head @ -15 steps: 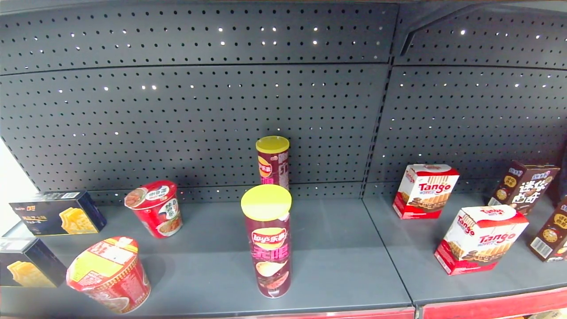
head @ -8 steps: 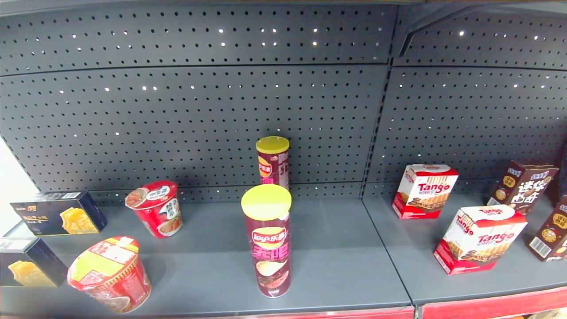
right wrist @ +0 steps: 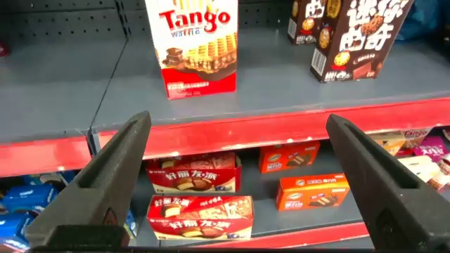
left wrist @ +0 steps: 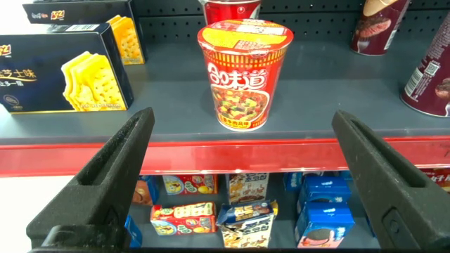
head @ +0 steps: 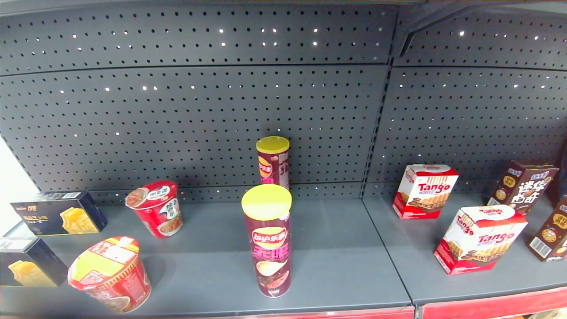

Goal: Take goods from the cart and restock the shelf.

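Now, your left gripper (left wrist: 242, 130) gapes wide, empty, facing the noodle cup (left wrist: 244, 74) on the shelf (left wrist: 176, 116). Your right gripper (right wrist: 239, 126) gapes likewise, facing the wafer box (right wrist: 193, 46). At three o'clock in the head view, the edge crops a brown box (head: 553, 232).

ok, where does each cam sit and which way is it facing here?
Head: on the head, looking forward and down at the shelf.
Left wrist: on the left arm, facing the shelf edge; open left gripper frames a noodle cup.
Right wrist: on the right arm, facing the shelf edge; open right gripper frames a wafer box.
Shared: head view also has that noodle cup and wafer box.
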Controlling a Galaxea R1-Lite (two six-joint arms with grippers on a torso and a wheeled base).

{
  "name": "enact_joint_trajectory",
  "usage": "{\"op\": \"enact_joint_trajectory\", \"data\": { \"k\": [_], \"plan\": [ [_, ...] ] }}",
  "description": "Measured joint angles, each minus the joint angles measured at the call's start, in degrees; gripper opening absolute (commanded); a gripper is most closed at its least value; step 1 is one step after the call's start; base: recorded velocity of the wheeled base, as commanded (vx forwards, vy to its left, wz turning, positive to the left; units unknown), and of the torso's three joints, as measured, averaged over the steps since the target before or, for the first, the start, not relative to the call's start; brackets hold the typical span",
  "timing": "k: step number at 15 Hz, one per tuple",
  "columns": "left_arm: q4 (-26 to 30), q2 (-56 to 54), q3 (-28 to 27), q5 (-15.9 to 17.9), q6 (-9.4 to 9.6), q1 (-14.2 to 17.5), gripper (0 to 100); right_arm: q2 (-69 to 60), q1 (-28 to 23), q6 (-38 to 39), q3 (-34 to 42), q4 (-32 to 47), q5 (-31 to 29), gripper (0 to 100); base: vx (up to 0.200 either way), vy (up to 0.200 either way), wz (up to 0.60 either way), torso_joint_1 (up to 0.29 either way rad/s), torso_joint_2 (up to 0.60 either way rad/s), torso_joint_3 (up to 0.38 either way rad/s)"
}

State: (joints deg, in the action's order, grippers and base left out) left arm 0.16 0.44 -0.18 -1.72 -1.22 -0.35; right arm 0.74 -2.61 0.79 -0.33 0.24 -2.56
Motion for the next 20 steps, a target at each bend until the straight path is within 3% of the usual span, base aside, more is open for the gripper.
{"op": "enact_joint_trajectory", "data": {
  "k": [17, 20],
  "plan": [
    [0.02, 0.0, 0.0, 0.06, 0.05, 0.0, 100, -0.84, 1.99, -0.5, 0.23, 0.02, 0.38, 100, 0.0, 0.0, 0.0, 0.0, 0.0, 0.0],
    [0.05, 0.0, 0.0, 0.5, 1.38, 0.0, 100, -0.84, 1.99, -0.52, 0.23, 0.02, 0.43, 100, -0.067, 0.0, 0.0, -0.001, 0.0, -0.001]
  ]
}}
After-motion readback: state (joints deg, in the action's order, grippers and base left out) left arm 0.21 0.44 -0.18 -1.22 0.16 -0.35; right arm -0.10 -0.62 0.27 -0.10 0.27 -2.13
